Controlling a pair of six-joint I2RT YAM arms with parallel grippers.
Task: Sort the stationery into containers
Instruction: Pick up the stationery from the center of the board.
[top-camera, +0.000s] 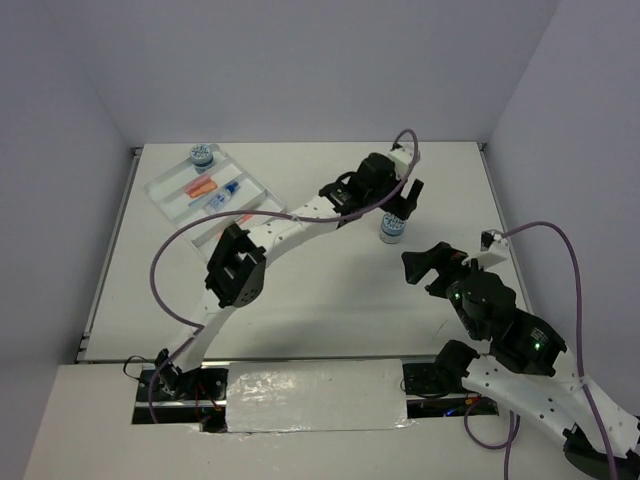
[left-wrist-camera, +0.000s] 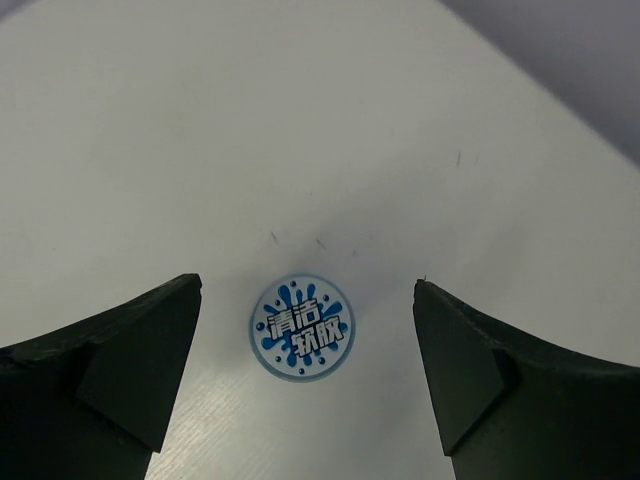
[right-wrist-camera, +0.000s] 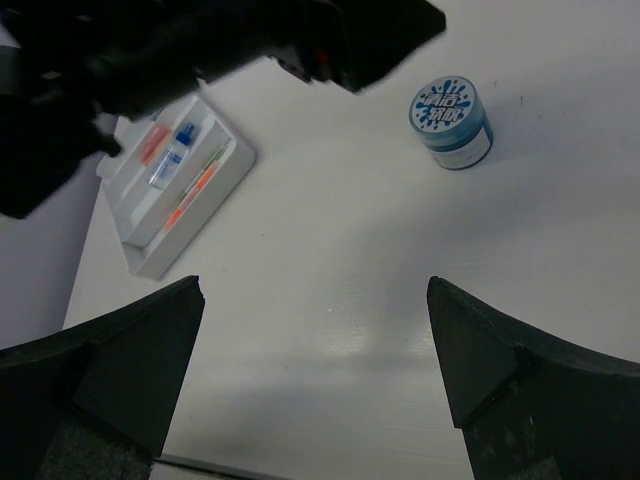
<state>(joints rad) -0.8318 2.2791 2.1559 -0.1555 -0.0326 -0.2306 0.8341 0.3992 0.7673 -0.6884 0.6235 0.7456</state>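
Smooth white table (top-camera: 330, 300); round blue-white pot (left-wrist-camera: 301, 327) under left gripper (left-wrist-camera: 305, 288).

Table (top-camera: 330, 320): white and matt.
Flecks (left-wrist-camera: 320, 242): a few short dark marks on the bare surface, toward the table's far right part.
Edge strip (top-camera: 103, 270): thin metal trim along the table's left edge.
Walls (top-camera: 320, 60): plain pale lilac-grey panels standing at the left, far and right edges.
Board (top-camera: 100, 430): pale panel along the near edge.
Sheet (top-camera: 315, 395): crinkled, silvery-white, lying on the board at the middle of the near edge.
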